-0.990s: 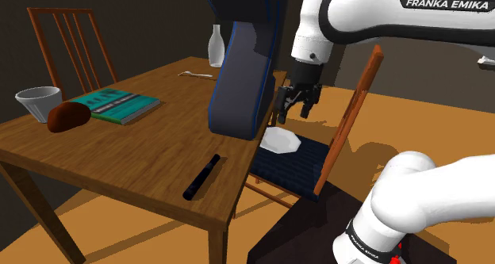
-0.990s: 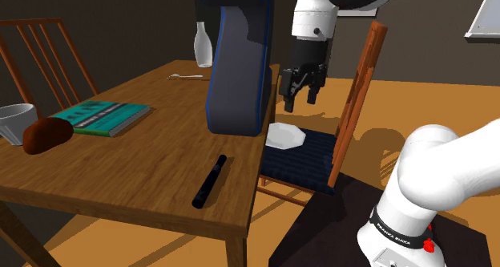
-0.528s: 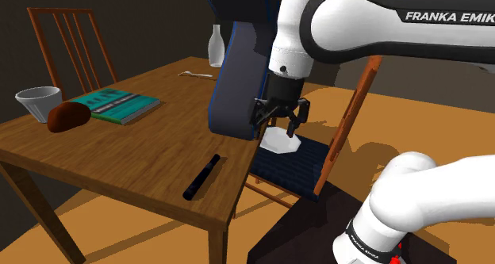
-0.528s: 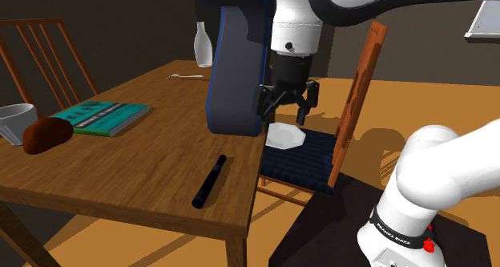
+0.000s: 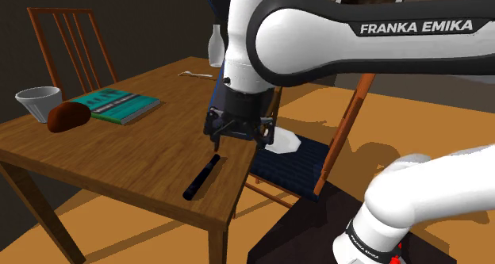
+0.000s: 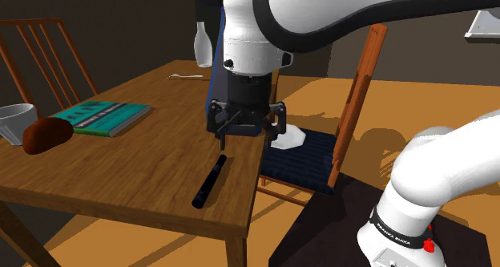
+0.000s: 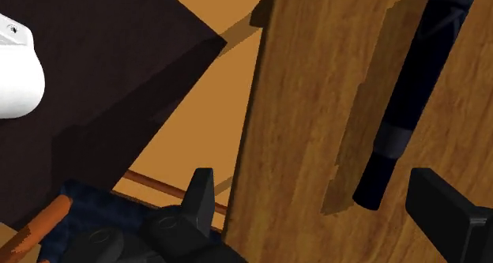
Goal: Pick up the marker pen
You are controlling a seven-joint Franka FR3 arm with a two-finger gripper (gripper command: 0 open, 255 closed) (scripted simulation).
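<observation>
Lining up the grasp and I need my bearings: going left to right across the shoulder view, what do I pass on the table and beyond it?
Pale bowl → brown lump → teal book → marker pen → gripper → white dish → chair back.

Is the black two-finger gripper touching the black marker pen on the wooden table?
Apart. The wrist view shows bare wooden table between the black marker pen and both fingers of the open black gripper.
</observation>
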